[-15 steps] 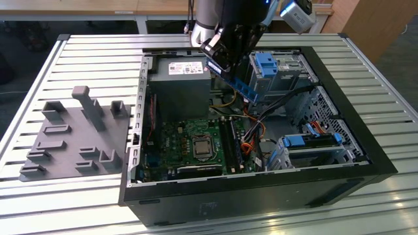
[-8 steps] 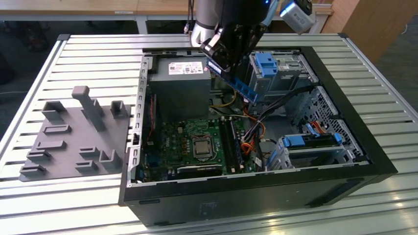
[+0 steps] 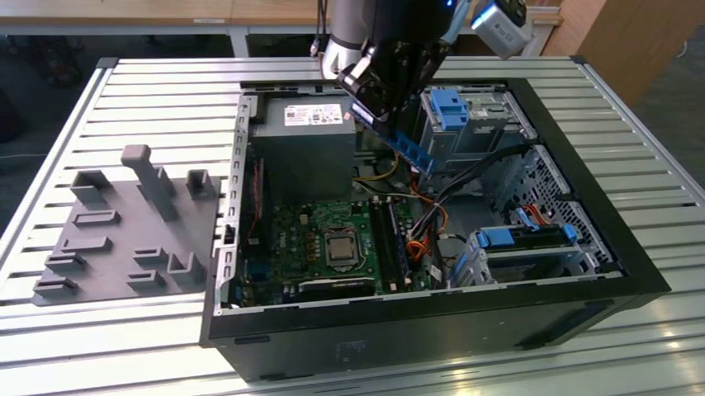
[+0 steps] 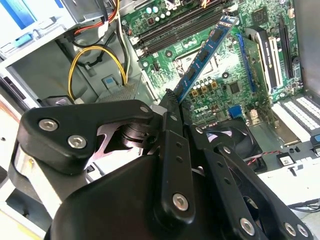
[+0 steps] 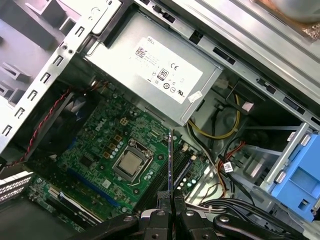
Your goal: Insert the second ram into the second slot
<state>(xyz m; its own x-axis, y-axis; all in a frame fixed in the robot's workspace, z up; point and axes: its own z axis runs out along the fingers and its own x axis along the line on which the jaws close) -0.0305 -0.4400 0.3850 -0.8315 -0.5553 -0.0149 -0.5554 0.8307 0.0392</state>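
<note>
My gripper (image 3: 382,111) hangs over the open computer case (image 3: 584,206), shut on the second ram (image 3: 410,151), a dark blue stick slanting down toward the motherboard (image 3: 319,247). In the second wrist view the ram (image 4: 202,55) sticks out from between the black fingers (image 4: 168,107), well above the board. In the first wrist view I see the ram (image 5: 170,160) edge-on, rising from the gripper (image 5: 170,197). It sits at an angle to the long dark memory slots (image 5: 181,170), which also show in the exterior view (image 3: 394,239). I cannot tell which one is the second slot.
The grey power supply (image 3: 303,144) sits close to the gripper on the exterior view's left. Blue drive-bay clips (image 3: 451,111) and a lower bay (image 3: 527,239) stand on its right. Loose cables (image 3: 424,223) run beside the slots. A grey fixture block (image 3: 121,231) lies outside the case.
</note>
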